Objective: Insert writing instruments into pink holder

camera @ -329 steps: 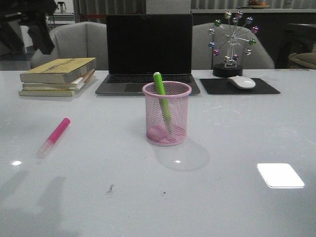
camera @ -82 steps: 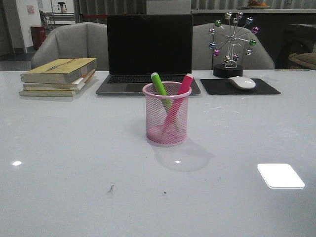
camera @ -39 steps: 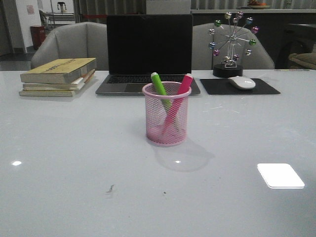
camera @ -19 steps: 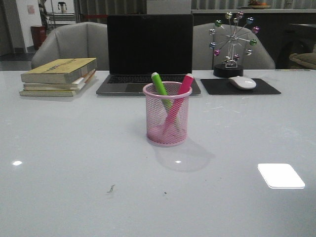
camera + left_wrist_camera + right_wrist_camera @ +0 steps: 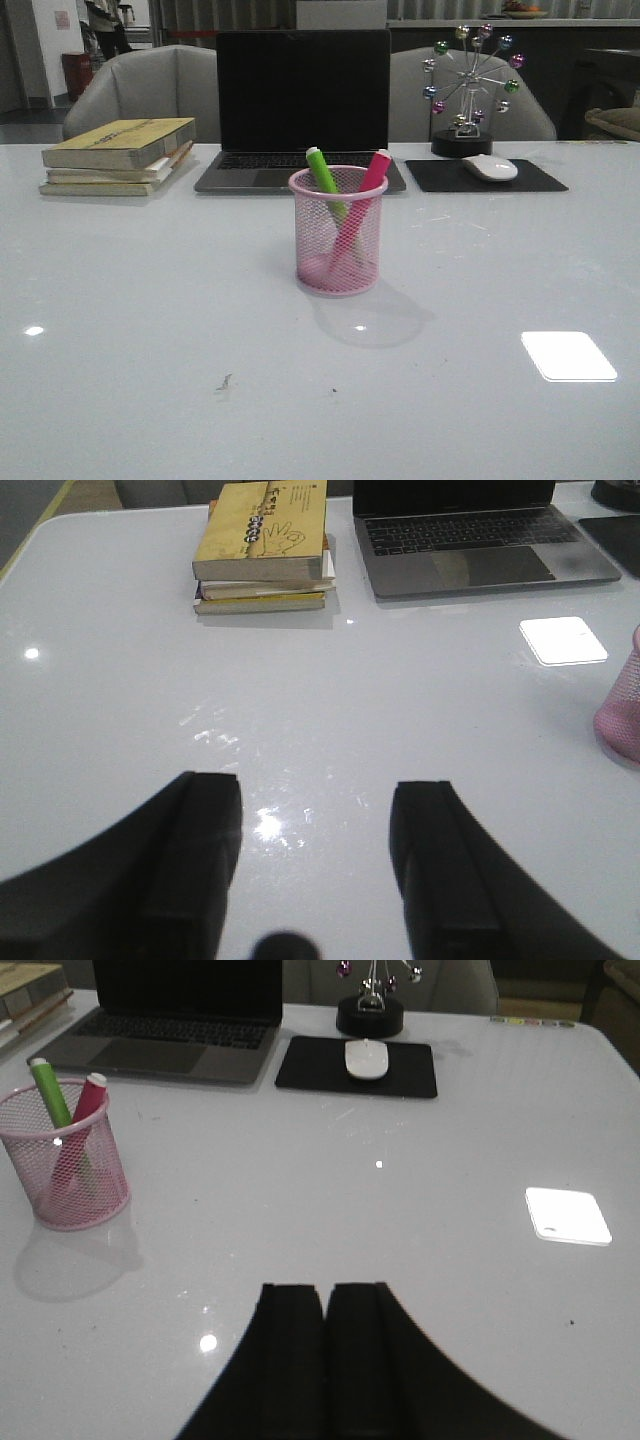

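Note:
The pink mesh holder (image 5: 338, 235) stands on the white table in front of the laptop. Both markers lean inside it: the green marker (image 5: 322, 175) on the left, the magenta marker (image 5: 372, 175) on the right, crossing low in the cup. The right wrist view shows the same holder (image 5: 70, 1175) with the green marker (image 5: 48, 1090) and the magenta marker (image 5: 85, 1105). My left gripper (image 5: 315, 795) is open over bare table, with only the holder's edge (image 5: 622, 705) in its view. My right gripper (image 5: 325, 1295) is shut and empty, well clear of the cup. Neither arm shows in the front view.
A black laptop (image 5: 300, 100) sits behind the cup. A stack of books (image 5: 118, 155) lies at the back left. A white mouse (image 5: 490, 167) on a black pad (image 5: 485, 177) and a ball ornament (image 5: 468, 90) stand at the back right.
Since the oldest frame the magenta marker has gone from the table's left side into the cup beside the green one. Over the last second nothing on the table has moved.

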`<state>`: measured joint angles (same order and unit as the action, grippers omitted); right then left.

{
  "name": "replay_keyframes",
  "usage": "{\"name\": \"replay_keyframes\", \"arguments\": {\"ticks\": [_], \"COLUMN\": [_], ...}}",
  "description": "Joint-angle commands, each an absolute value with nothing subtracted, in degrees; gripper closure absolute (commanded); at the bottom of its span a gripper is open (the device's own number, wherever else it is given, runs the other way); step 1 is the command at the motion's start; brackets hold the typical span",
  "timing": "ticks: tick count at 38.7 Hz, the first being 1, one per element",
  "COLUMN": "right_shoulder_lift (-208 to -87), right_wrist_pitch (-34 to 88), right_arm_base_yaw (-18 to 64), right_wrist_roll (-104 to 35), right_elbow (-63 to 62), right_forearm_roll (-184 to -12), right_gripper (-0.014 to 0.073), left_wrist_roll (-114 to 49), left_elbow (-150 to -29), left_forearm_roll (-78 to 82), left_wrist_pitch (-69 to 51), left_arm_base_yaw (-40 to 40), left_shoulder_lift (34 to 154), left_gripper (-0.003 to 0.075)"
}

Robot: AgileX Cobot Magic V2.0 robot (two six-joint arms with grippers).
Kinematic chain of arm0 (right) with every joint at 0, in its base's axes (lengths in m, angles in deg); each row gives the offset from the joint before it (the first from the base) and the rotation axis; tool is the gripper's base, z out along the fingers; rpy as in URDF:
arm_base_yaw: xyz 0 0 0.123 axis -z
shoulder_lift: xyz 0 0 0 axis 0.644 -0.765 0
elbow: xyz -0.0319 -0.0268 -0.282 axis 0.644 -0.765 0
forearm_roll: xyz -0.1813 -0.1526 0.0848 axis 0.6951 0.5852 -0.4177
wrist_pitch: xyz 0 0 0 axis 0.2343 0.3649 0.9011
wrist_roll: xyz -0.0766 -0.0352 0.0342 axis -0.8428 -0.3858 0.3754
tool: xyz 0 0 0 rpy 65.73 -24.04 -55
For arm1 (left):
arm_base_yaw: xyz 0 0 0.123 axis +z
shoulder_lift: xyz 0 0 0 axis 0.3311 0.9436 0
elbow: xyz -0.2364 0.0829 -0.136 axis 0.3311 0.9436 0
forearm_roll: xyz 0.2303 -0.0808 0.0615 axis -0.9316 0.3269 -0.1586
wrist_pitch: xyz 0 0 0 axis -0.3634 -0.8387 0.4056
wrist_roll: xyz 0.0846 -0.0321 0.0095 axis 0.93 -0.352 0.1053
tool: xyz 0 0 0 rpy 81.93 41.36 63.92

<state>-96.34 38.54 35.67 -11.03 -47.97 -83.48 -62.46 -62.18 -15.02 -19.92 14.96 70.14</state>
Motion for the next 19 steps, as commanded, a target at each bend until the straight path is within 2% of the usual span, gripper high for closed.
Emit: {"name": "replay_keyframes", "arguments": {"ticks": [1,5,12,19], "right_shoulder_lift": [-92.23,-87.73,-87.74,-87.74], "right_wrist_pitch": [29.70,25.66,17.14,18.90], "right_arm_base_yaw": [35.64,35.64,35.64,35.64], "right_wrist_roll": [-11.23,-11.23,-11.19,-11.19], "right_elbow": [-51.04,-56.00,-62.63,-62.71], "right_forearm_roll": [-83.04,-83.04,-83.25,-83.19], "right_gripper": [0.0535,0.0535,0.0535,0.0535], "left_wrist_roll": [-62.46,-62.46,-62.46,-62.46], "left_elbow": [-63.89,-63.89,-63.89,-63.89], "left_forearm_roll": [-14.85,-14.85,-14.85,-14.85], "left_wrist_pitch": [-15.35,-15.35,-15.24,-15.24], "left_arm_base_yaw": [15.12,15.12,15.12,15.12], "left_shoulder_lift": [70.26,70.26,70.26,70.26], "left_gripper": [0.0316,0.0316,0.0316,0.0316]}}
